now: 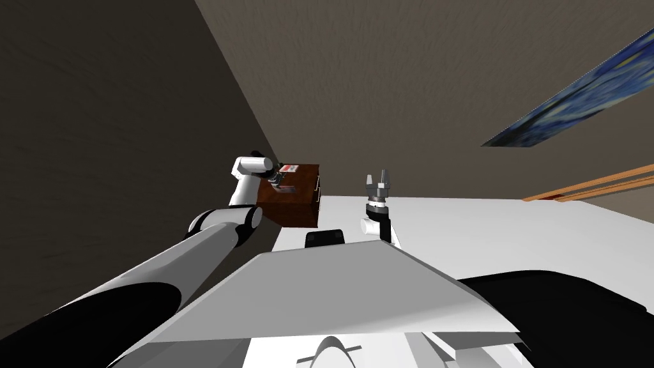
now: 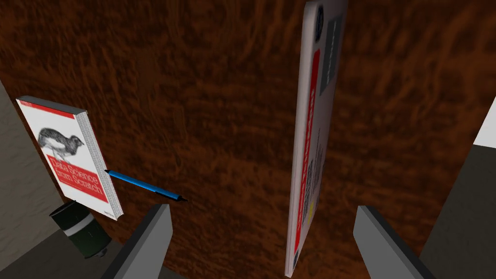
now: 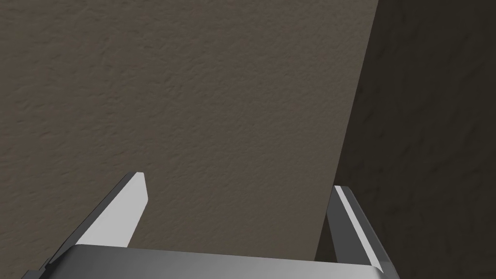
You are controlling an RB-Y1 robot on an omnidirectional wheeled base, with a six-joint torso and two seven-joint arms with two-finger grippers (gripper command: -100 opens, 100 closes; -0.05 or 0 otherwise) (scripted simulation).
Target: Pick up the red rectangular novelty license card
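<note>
Left arm stretched over the brown wooden cabinet (image 1: 290, 206), left gripper (image 1: 279, 181) low above its top.

At the edge of the cabinet top nearest the grey wall, a book (image 2: 72, 157) with a white and red cover, a bird drawn on it, titled "Data Science from Scratch". Just beside the book's corner, at the cabinet's rim, a dark cylinder (image 2: 80, 228) with a pale band; hard to tell what it is. Starting at the book's page edge and running out across the cabinet top, a blue pen (image 2: 145, 186), dark tip toward the middle.

Further in on the cabinet top, the card (image 2: 310, 145): long, white-edged, with a red band down its length, small print and a grey panel, seen at a steep slant. Cannot tell whether flat on the wood or tipped up. Sits between the two fingers (image 2: 152, 237) of the left gripper, nearer one than the other, touched by neither. Fingers spread wide, holding nothing. From the head camera, shows as a small dull pinkish-grey sliver on the cabinet top, right at the gripper's fingers.

Well to the right of the cabinet, the right gripper (image 1: 377, 177) raised and pointing up, fingers parted, nothing between them.
</note>
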